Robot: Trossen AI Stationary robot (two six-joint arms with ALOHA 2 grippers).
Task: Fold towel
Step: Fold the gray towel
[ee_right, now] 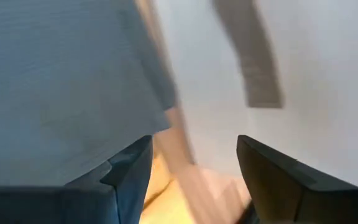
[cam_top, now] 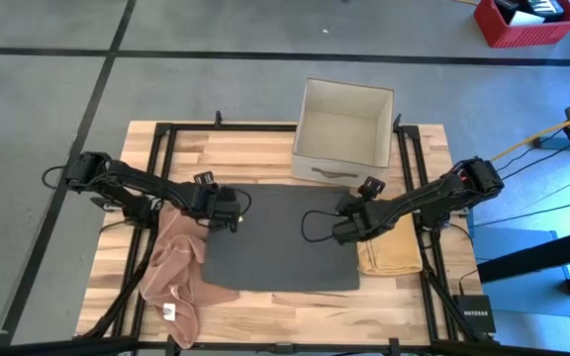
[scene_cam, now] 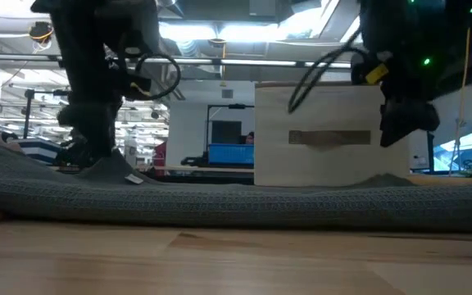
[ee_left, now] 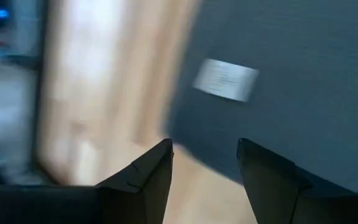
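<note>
A dark grey towel (cam_top: 280,237) lies spread flat across the middle of the table. My left gripper (cam_top: 234,214) hangs open just above its far left corner; in the left wrist view the open fingers (ee_left: 204,146) stand over the towel's edge near a white label (ee_left: 225,79). My right gripper (cam_top: 344,227) hangs open over the towel's far right corner (ee_right: 67,81), its fingers (ee_right: 194,142) apart with nothing between them. In the low view the towel (scene_cam: 236,201) lies low on the wood, with a small raised peak (scene_cam: 109,170) under the left arm.
A white open box (cam_top: 342,133) stands at the far edge behind the towel. A crumpled pink towel (cam_top: 176,272) lies at the grey towel's left, a folded yellow one (cam_top: 389,247) at its right. Black frame rails (cam_top: 161,158) border the table.
</note>
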